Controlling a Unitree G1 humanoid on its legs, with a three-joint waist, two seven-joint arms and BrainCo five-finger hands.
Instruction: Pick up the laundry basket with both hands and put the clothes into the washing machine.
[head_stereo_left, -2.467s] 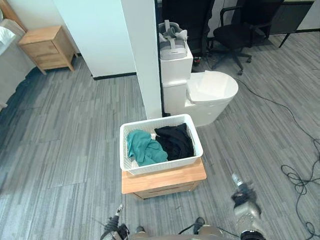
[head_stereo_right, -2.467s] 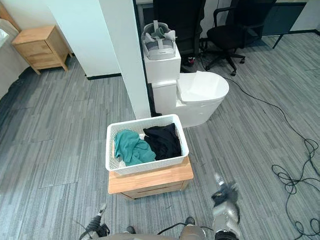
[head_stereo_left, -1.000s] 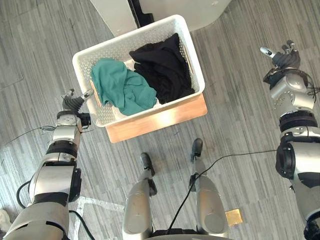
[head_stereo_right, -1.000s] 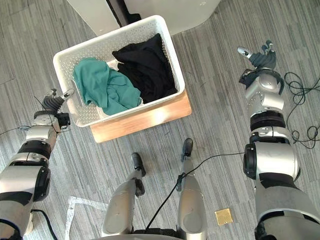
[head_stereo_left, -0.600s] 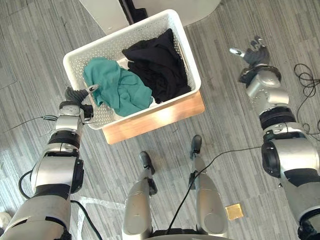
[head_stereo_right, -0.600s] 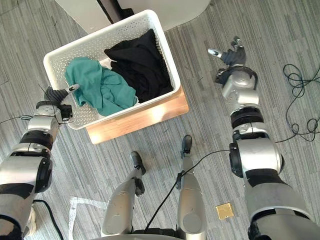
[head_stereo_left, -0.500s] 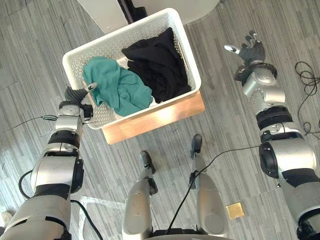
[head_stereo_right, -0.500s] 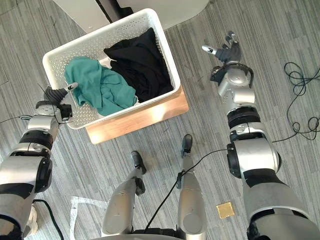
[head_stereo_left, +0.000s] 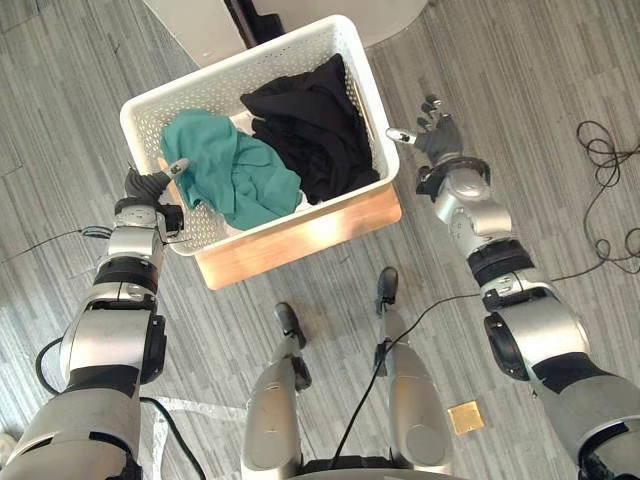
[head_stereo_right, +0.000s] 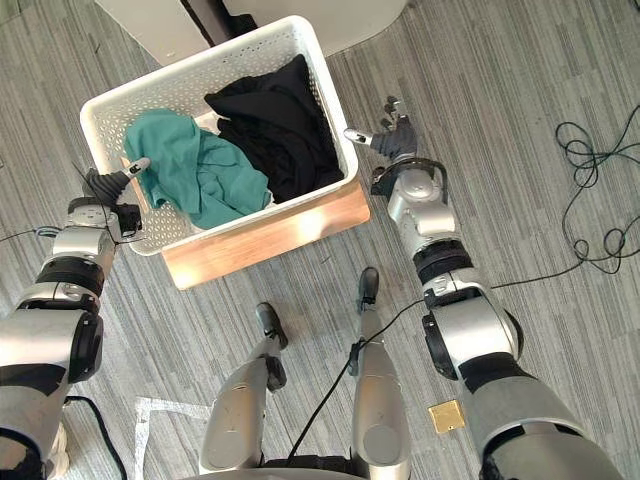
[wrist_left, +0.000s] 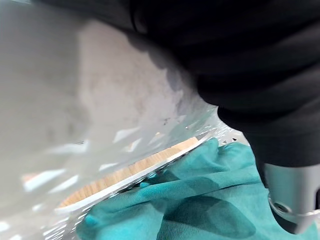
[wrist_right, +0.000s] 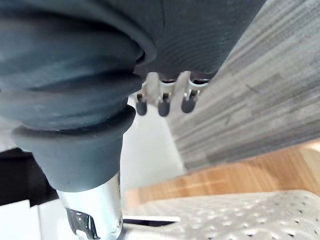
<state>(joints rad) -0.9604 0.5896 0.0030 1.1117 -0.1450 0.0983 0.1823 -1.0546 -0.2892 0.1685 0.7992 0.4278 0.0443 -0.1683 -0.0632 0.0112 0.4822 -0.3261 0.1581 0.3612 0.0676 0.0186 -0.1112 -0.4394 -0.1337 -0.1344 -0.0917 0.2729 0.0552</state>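
Two hands now flank the laundry basket (head_stereo_left: 372, 110) on its wooden cabinet (head_stereo_left: 310, 232). Your right hand (head_stereo_left: 432, 135), spread wide, has swung in from well out to just beside the right wall. Your left hand (head_stereo_left: 148, 186) stays at the left rim; you cannot tell its grip. The teal garment (head_stereo_left: 225, 175) and black garment (head_stereo_left: 310, 120) lie inside. I'd judge the lift is close.

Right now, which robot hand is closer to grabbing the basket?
Left. The left robot hand sits against the rim of the laundry basket, beside the teal cloth. The right robot hand is open and just short of the opposite side.
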